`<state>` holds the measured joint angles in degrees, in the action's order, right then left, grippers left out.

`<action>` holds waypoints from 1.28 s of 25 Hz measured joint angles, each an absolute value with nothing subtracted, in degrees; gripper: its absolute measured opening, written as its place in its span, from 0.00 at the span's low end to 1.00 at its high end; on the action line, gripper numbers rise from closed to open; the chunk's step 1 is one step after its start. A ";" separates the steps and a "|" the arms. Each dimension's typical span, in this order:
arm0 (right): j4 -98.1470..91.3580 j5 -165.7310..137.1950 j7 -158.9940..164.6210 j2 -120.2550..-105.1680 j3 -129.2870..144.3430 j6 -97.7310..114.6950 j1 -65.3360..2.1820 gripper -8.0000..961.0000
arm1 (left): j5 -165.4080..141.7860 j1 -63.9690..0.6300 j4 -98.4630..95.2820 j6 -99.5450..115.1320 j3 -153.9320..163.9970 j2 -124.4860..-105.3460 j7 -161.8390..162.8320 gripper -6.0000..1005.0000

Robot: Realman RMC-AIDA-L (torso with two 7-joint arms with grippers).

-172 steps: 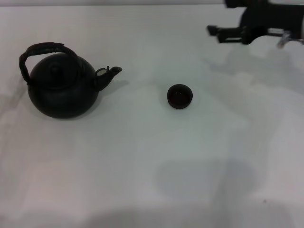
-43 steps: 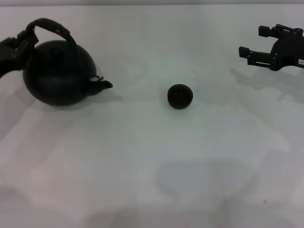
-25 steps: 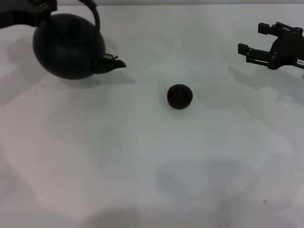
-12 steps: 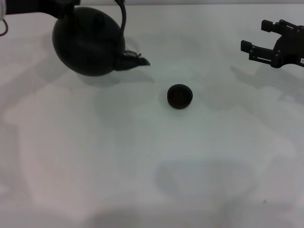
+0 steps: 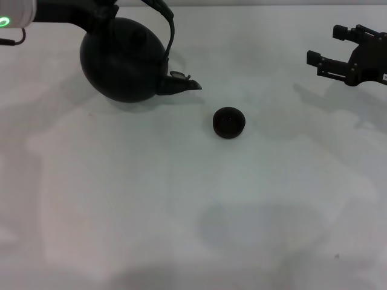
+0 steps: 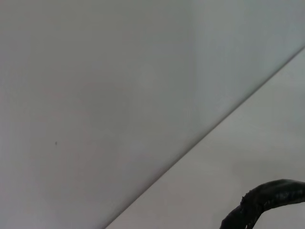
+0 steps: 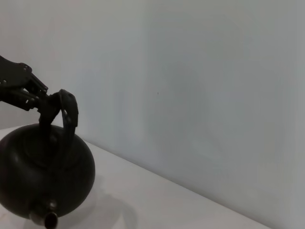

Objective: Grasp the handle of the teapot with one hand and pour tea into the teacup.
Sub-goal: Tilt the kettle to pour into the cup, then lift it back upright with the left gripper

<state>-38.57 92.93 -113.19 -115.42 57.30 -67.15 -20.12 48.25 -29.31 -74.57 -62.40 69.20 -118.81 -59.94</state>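
Teapot (image 5: pixel 124 60) is seen lifted at the upper left of the head frame, hung by its handle (image 5: pixel 164 24) from the left gripper (image 5: pixel 100 11), whose jaws are clamped on it. Its spout is aimed at the teacup (image 5: pixel 229 122), set mid-frame on the counter (image 5: pixel 181 211), still short of it. Tea could be spilled if tilted early. The right gripper (image 5: pixel 338 51) is parked upper right, jaws spread.
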 joint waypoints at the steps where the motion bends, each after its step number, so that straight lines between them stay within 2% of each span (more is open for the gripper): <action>1: -38.53 92.95 -113.33 -115.42 57.30 -67.16 -20.13 0.89 | 47.22 -29.37 -74.99 -61.93 70.27 -118.82 -59.34 0.18; 32: -37.07 93.08 -114.43 -115.33 56.51 -65.37 -20.96 0.89 | 35.65 -35.20 -79.11 -59.42 85.51 -119.00 -53.97 0.15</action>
<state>-37.07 93.08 -114.43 -115.33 56.51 -65.37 -20.96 35.65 -35.20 -79.11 -59.42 85.51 -119.00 -53.97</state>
